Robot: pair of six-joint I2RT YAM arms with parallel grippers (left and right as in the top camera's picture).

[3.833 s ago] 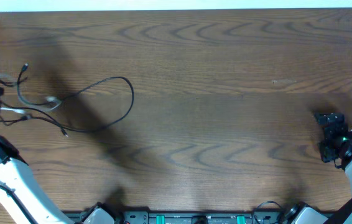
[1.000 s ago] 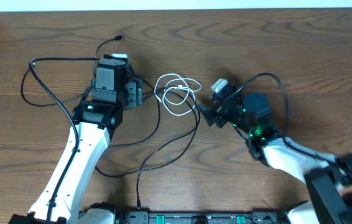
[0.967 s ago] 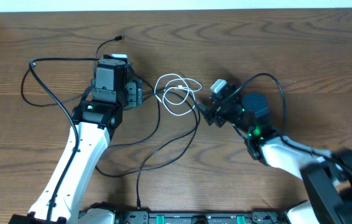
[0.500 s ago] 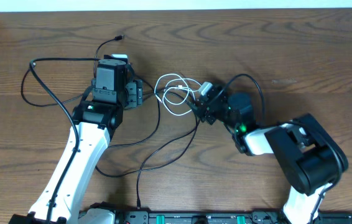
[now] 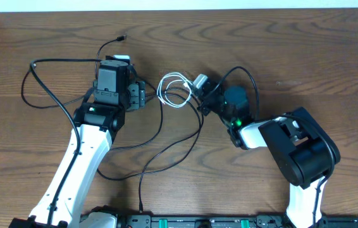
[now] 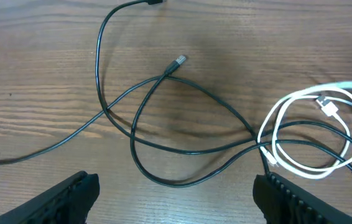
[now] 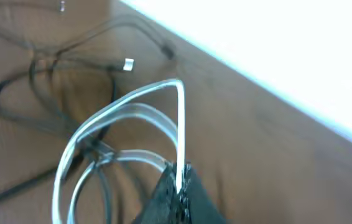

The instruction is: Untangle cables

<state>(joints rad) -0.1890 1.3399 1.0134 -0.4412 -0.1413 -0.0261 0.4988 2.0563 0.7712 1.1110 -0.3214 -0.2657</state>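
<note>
Overhead and wrist views of two arms at a wooden worktop strewn with loose cables. The right tool reached in from the right side toward the middle of the worktop. Its jaws were pressed together on a strand of the white cable. In the right wrist view that strand ran straight up from the dark fingertips to a sharp bend, then swept away to the left in two pale loops. The view was blurred, so finer detail of the grip could not be read.

The left tool hung above the worktop just left of the white coil, jaws wide apart and gripping nothing. Only the two dark fingertips showed, at the lower corners of the left wrist view.

The white cable lay coiled in overlapping loops near the centre of the worktop, between the two tools. One of its small white connectors rested inside the coil.

The black cables spread from the coil toward the left. One rose in a tall arc to the upper edge of the left wrist view. Another ended in a small metal plug lying on bare wood. Several black strands crossed one another below that plug and passed under or through the white loops at the coil's left side; which strand lay on top could not be told. In the overhead view a further black strand trailed down toward the near edge of the worktop.
</note>
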